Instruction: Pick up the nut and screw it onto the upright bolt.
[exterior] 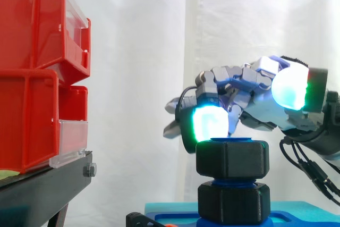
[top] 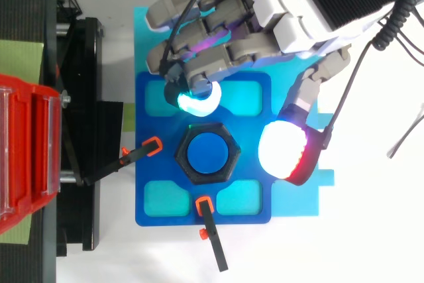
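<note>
While the black nut [exterior: 232, 158] sits at the top of the upright blue bolt [exterior: 234, 140] in the side view, the hand [exterior: 255, 99] hangs just beside it, gripping nothing. From above, its fingertips [top: 197, 99] and thumb [top: 285, 150] stand spread on two sides of the nut, clear of it.

Nut [exterior: 231, 158] sits on the blue bolt [exterior: 231, 140], above a second black hex collar [exterior: 234, 201]. Hand [exterior: 255, 102] comes in from the right just above it, fingers loosely bent. Green-lit fingertip [exterior: 208, 122] is at the nut's top left edge, and the thumb is well clear. Red bins [exterior: 32, 78] are at the far left.
</note>
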You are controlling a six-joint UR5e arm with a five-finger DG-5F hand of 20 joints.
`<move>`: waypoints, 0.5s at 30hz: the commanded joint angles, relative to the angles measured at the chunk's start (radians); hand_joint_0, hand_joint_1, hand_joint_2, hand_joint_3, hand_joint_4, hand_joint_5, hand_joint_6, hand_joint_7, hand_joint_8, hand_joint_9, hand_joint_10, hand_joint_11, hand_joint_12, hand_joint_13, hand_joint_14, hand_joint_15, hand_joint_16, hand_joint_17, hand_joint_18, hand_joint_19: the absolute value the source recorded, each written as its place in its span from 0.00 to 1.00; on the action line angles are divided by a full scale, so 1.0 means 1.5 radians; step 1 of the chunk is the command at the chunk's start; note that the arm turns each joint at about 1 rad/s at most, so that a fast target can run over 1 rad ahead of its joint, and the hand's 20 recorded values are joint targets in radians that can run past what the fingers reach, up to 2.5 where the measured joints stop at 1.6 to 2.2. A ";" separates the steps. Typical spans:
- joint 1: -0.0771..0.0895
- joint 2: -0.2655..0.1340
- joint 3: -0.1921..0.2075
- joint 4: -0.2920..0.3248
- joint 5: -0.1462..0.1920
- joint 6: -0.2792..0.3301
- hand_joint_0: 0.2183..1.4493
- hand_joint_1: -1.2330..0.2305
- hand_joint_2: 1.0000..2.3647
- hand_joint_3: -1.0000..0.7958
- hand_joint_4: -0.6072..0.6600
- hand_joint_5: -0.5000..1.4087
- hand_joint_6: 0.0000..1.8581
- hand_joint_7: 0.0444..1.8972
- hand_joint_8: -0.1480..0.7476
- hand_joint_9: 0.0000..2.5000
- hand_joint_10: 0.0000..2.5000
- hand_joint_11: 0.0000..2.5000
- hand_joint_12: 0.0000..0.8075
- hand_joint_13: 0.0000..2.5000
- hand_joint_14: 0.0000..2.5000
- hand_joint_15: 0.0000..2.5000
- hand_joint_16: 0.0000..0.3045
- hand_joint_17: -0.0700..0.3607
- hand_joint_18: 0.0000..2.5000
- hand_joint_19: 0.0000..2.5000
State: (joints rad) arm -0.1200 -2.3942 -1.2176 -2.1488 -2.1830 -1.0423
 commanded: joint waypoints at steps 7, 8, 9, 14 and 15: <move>-0.004 0.001 0.011 -0.002 -0.002 0.004 0.22 0.71 0.00 0.28 0.70 0.23 0.27 0.56 0.49 0.44 0.00 0.01 0.32 0.27 0.00 0.00 0.07 0.28 0.14 0.00; -0.005 0.001 0.011 -0.002 -0.002 0.005 0.22 0.71 0.00 0.28 0.71 0.23 0.27 0.56 0.49 0.44 0.00 0.00 0.32 0.27 0.00 0.00 0.07 0.28 0.14 0.00; -0.006 0.001 0.012 -0.002 -0.002 0.004 0.22 0.70 0.00 0.28 0.72 0.23 0.27 0.56 0.50 0.44 0.00 0.01 0.32 0.27 0.00 0.00 0.07 0.28 0.14 0.00; -0.008 0.004 0.016 -0.007 -0.005 0.005 0.22 0.70 0.00 0.28 0.71 0.23 0.27 0.56 0.49 0.43 0.00 0.01 0.32 0.27 0.00 0.00 0.07 0.28 0.14 0.00; -0.008 0.003 0.016 -0.008 -0.006 0.005 0.22 0.70 0.00 0.28 0.72 0.23 0.27 0.56 0.49 0.43 0.00 0.01 0.32 0.27 0.00 0.00 0.07 0.28 0.14 0.00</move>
State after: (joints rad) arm -0.1304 -2.3907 -1.1977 -2.1551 -2.1879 -1.0356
